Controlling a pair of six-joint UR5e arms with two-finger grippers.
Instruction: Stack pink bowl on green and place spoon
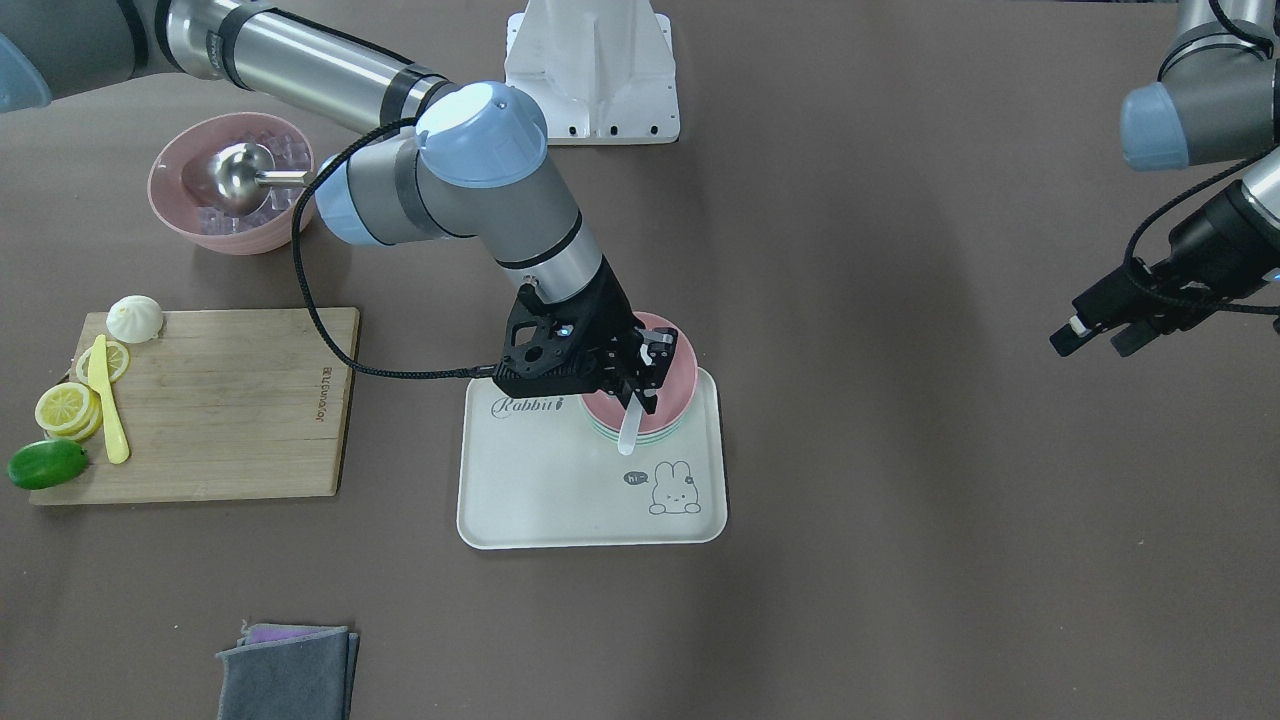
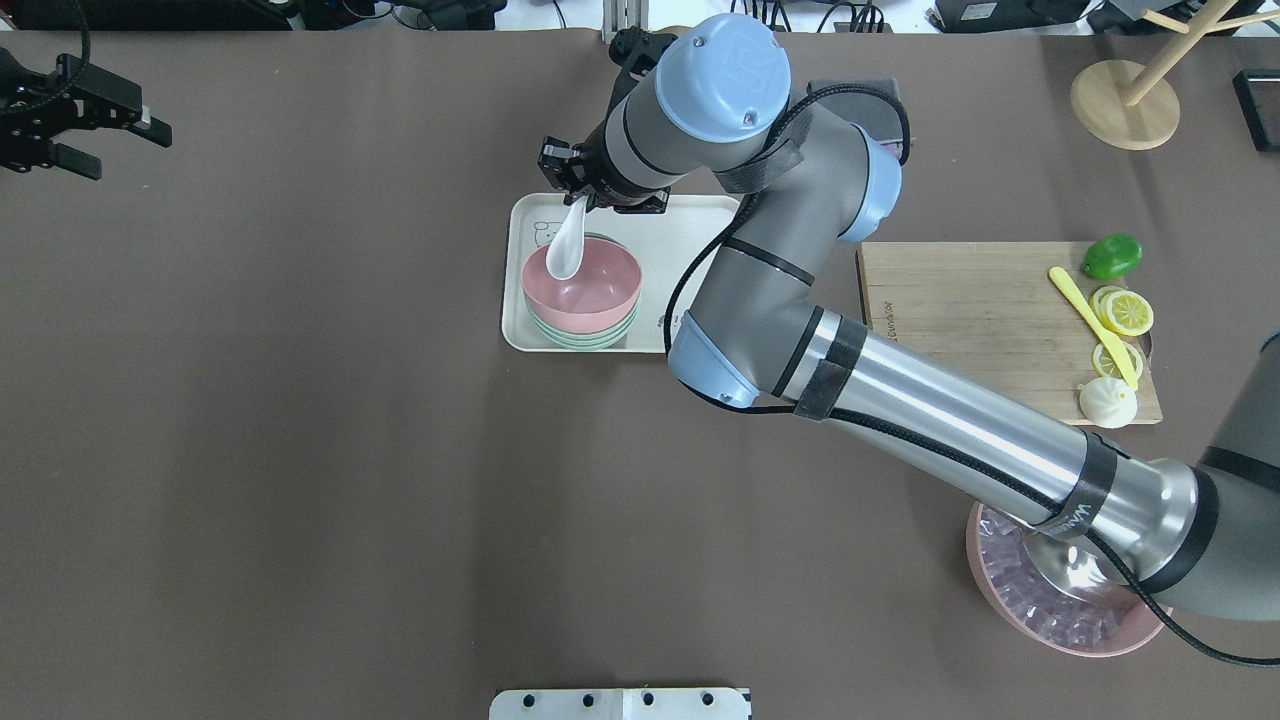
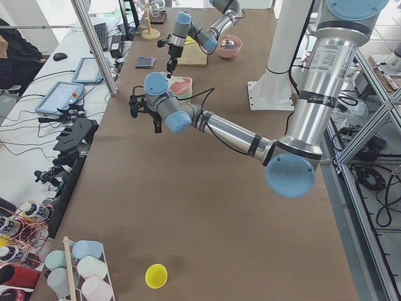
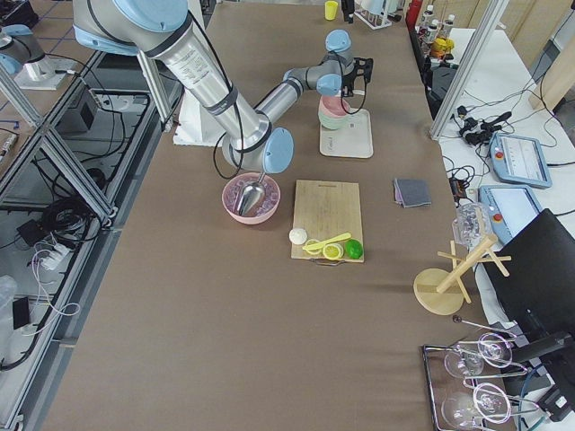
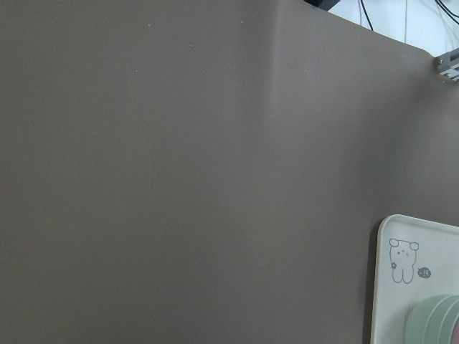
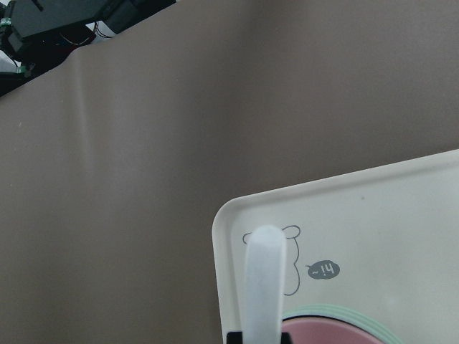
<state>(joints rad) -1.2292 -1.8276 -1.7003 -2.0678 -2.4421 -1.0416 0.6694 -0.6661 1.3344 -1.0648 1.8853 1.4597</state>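
The pink bowl (image 1: 678, 368) sits nested in the green bowl (image 1: 660, 433) on a white rabbit tray (image 1: 540, 490). My right gripper (image 1: 645, 385) is shut on a white spoon (image 1: 629, 432) and holds it slanted just above the pink bowl (image 2: 595, 285). In the overhead view the spoon's scoop (image 2: 563, 255) hangs over that bowl. In the right wrist view the spoon (image 6: 264, 279) reaches out over the tray (image 6: 394, 208). My left gripper (image 1: 1095, 340) is open and empty, far off to the side (image 2: 110, 130).
A wooden cutting board (image 1: 220, 400) holds lemon slices, a lime, a yellow knife and a bun. A large pink bowl (image 1: 235, 185) holds ice cubes and a metal scoop. A grey cloth (image 1: 285, 670) lies near the front edge. A wooden stand (image 2: 1125, 100) is at the far corner.
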